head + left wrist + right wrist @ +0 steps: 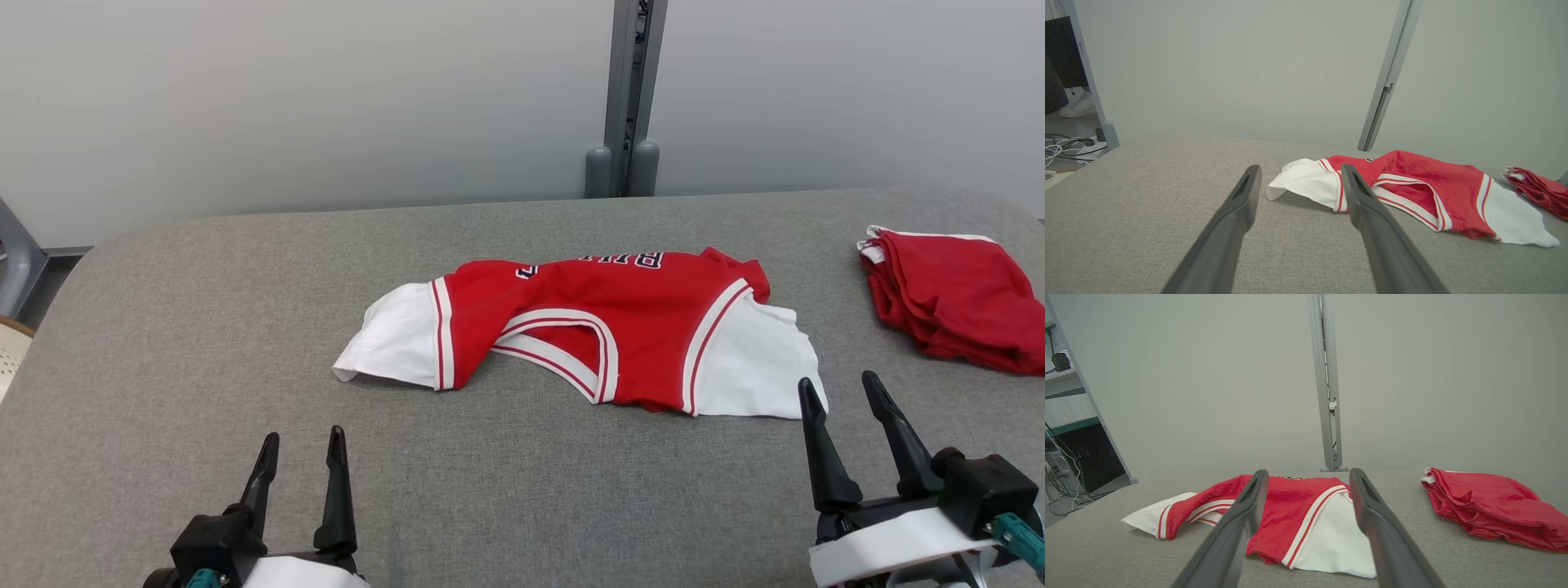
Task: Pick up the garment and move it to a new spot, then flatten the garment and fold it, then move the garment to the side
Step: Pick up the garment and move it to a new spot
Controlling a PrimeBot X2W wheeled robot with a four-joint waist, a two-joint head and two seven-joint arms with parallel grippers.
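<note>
Grey woven fabric is seen covering the table [163,327], with a crumpled red-and-white jersey garment [604,327] laid at its centre. The left gripper [304,434] and the right gripper [837,380] are spread wide and empty, with nothing touched; the right one is poised just beside the garment's white near corner. Bare surface is offered to the left and along the near edge. A folded red cloth pile [955,302] is set by the right edge.

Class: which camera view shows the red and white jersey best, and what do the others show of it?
Head view: the jersey shows almost whole from above, with both white sleeves and neck trim. The left wrist view sees it obliquely, one pincer finger overlapping a sleeve. The right wrist view has both fingers overlapping it.
</note>
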